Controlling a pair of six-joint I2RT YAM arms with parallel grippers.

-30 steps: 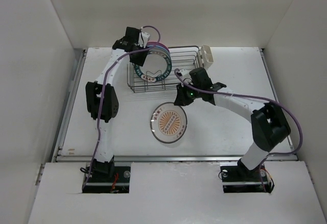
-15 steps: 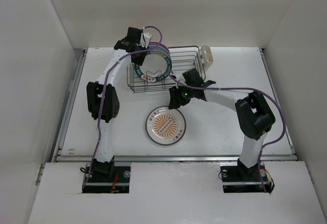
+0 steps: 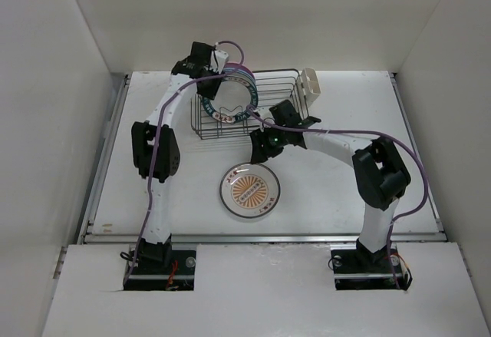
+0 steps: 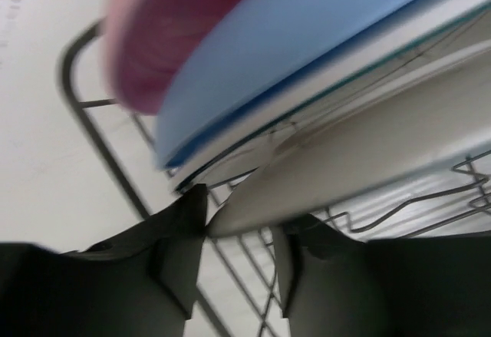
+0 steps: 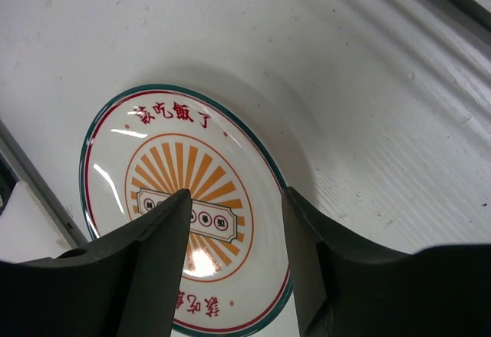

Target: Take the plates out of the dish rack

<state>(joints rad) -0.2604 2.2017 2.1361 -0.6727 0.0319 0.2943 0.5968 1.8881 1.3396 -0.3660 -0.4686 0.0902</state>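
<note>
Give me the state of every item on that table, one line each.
Sunburst plate, flat on the table, free.
White plate, on edge in the rack.
Blue plate, on edge behind it.
Pink plate, on edge behind the blue.
Rack, partly loaded.
Cup, on the rack's right end.
Left gripper, around the white plate's rim, grip unclear.
Right gripper, open above the sunburst plate.

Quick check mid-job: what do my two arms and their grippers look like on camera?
Both the left arm and right arm have white links with bulky black joint housings. A purple cable loops along each. The left gripper and right gripper have broad matte black fingers. A small green light glows near the right wrist.
</note>
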